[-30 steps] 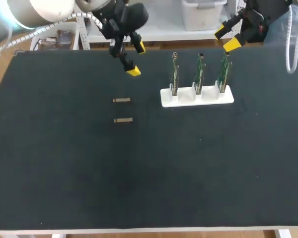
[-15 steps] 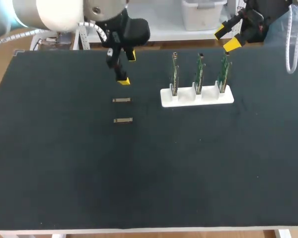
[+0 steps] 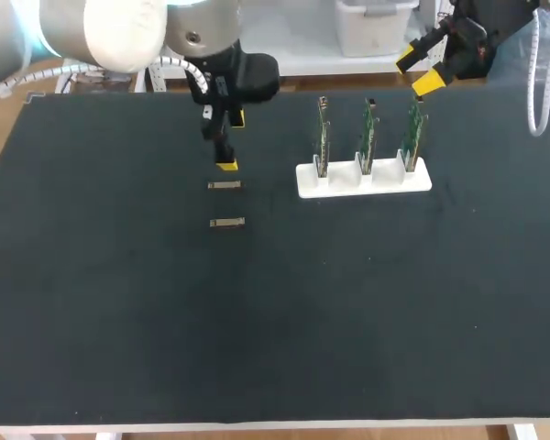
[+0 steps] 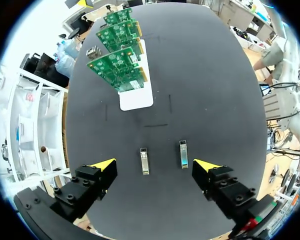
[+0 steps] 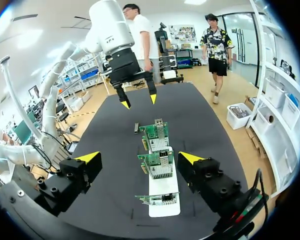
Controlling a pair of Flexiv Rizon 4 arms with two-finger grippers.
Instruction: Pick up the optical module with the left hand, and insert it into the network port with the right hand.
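Observation:
Two small silver optical modules lie on the black mat, one (image 3: 225, 185) farther back, the other (image 3: 227, 223) nearer. My left gripper (image 3: 231, 140) hangs open just above and behind the far one. In the left wrist view both modules (image 4: 144, 161) (image 4: 183, 153) lie side by side under the open left gripper (image 4: 155, 165), touching neither finger. A white holder (image 3: 422, 176) carries three upright green network cards (image 3: 368, 137). My right gripper (image 3: 418, 72) is open and empty, up behind the rightmost card; its own view has the cards (image 5: 158, 165) ahead of the open gripper (image 5: 139, 157).
The white holder (image 4: 136, 96) with its cards (image 4: 119, 70) stands ahead of the modules in the left wrist view. In the right wrist view my left gripper (image 5: 137, 100) hangs beyond the cards, over a module (image 5: 136, 128). Black mat (image 3: 275, 321) stretches toward the front edge.
My left gripper has come down and forward toward the two modules, turning its fingers as it went. The right arm, the modules and the cards have not moved.

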